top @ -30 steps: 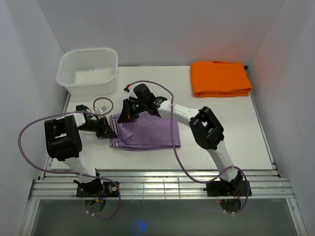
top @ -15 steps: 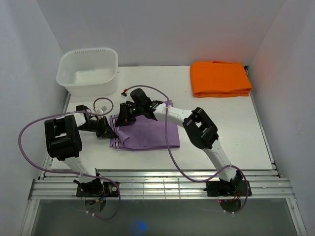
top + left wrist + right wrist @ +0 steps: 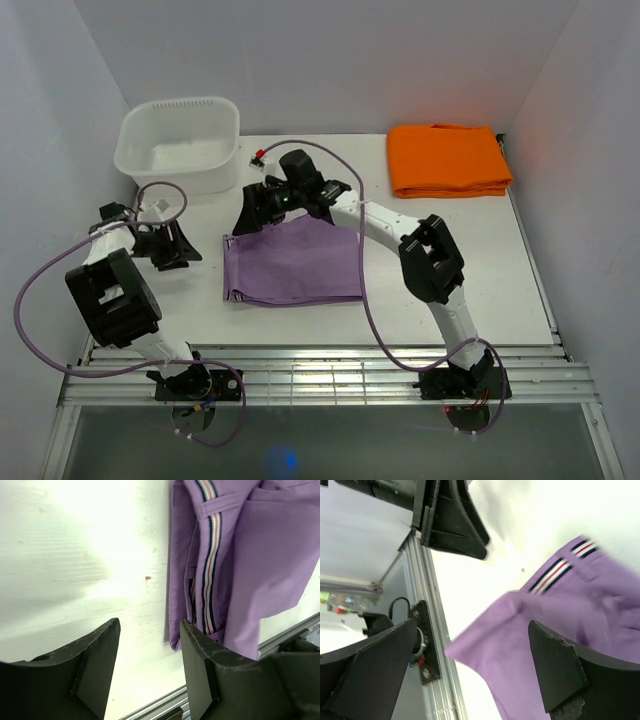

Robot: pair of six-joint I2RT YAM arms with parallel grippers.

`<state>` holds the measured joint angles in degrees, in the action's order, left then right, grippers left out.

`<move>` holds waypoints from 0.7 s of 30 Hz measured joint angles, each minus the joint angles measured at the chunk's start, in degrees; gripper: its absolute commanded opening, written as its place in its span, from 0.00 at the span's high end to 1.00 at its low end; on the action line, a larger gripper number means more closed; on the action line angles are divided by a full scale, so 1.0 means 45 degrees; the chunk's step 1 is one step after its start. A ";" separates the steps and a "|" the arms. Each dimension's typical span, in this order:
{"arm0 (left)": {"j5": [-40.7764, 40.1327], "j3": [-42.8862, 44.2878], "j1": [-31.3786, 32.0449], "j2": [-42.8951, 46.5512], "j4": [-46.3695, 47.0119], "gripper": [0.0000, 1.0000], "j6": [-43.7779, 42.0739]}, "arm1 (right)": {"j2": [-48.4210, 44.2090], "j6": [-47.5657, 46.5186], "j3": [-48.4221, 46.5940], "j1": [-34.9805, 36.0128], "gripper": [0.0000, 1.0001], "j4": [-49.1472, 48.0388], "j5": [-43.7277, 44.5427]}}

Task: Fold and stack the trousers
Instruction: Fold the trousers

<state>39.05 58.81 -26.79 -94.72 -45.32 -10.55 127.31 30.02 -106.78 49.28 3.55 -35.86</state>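
Trousers (image 3: pixel 292 262): lilac, folded to a rough rectangle, lying flat on the table (image 3: pixel 470 260), left of the middle and toward the near edge.
Trousers, left end: here the layers lie one on another, and a striped band (image 3: pixel 209 580) in white, red and dark blue runs along this end; my left wrist camera shows it well.
Trousers, far edge: it is not straight; it rises toward the far right corner.
My right gripper (image 3: pixel 258 208): over the far left corner of the trousers. In the wrist view the two fingers (image 3: pixel 555 670) stand wide apart, and the lilac cloth with its stripes is under them, not between them. It holds nothing.
My left gripper (image 3: pixel 168 245): left of the trousers and apart from them, near the left edge of the table. Its fingers (image 3: pixel 197 660) are spread, with only white table surface between the tips. It also holds nothing; the cloth begins just beyond the tip of the right finger in this view.
White basin (image 3: pixel 180 145): at the far left corner of the table, behind both grippers, apart from the trousers.
Orange folded cloth (image 3: pixel 447 160): at the far right corner, well apart from the trousers.
Cables: a purple cable loops from each arm.
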 measured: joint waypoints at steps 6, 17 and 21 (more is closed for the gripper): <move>0.0704 0.1540 -0.0189 0.1292 -0.1083 0.37 -0.1608 | -0.2074 -0.3439 -0.0466 -0.1642 0.29 0.1987 -0.0947; 0.1365 0.2268 0.4687 0.2278 -0.0452 0.61 -0.1457 | -0.4789 -0.8592 0.3973 -0.4682 0.50 0.5853 -0.1491; 0.2021 0.1311 0.4779 0.0636 -0.0432 0.71 -0.0816 | -0.3920 -0.9442 0.5280 -0.4585 0.49 0.6931 -0.2225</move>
<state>48.14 64.71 -5.28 -91.85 -47.27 -14.22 109.67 -12.47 -83.02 28.64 34.74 -45.87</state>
